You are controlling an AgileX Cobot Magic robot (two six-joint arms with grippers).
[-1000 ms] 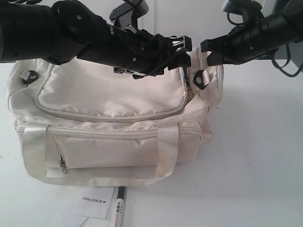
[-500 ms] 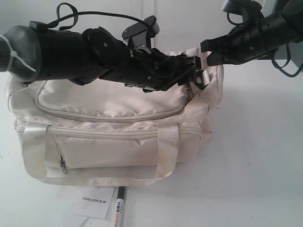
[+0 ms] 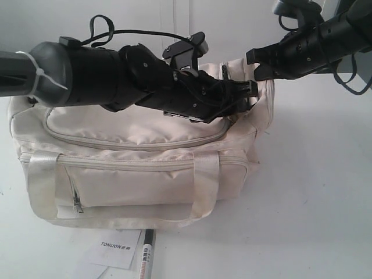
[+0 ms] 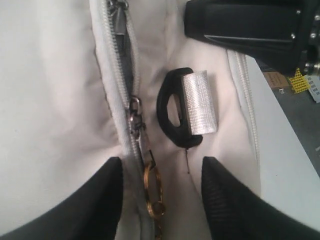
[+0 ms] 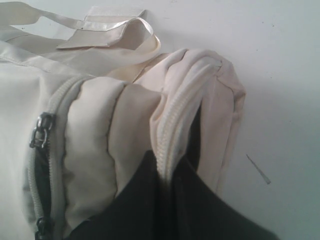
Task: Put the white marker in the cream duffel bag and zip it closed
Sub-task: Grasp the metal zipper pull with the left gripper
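While the marker [image 3: 145, 259] lies on the table [image 3: 314, 192] in front of the bag [image 3: 133, 174], just beside a white card [image 3: 116, 247], the bag's top flap looks zipped almost all the way round, so nothing can go in until that zip is run back.

The left gripper [image 4: 161, 172] hangs over the bag's right end with its jaws apart, one either side of the gold zip pull [image 4: 152, 186]. The pull is small and lies flat against soft cloth. If the jaws close slightly off it, they will likely pinch fabric instead, or graze the black ring [image 4: 172, 115] just beside it, and the slider [image 4: 135, 107] will not move.

The right gripper [image 5: 166, 169] is clamped on a zip-edged fold at that same end. Should this hold slip, I judge the bag would bunch and drag toward the pulling arm rather than unzip. The two grippers are also close together, so a wide sweep risks a knock.

A short slit above the slider shows only dark lining, and what lies deeper cannot be seen. The front pocket appears zipped shut.
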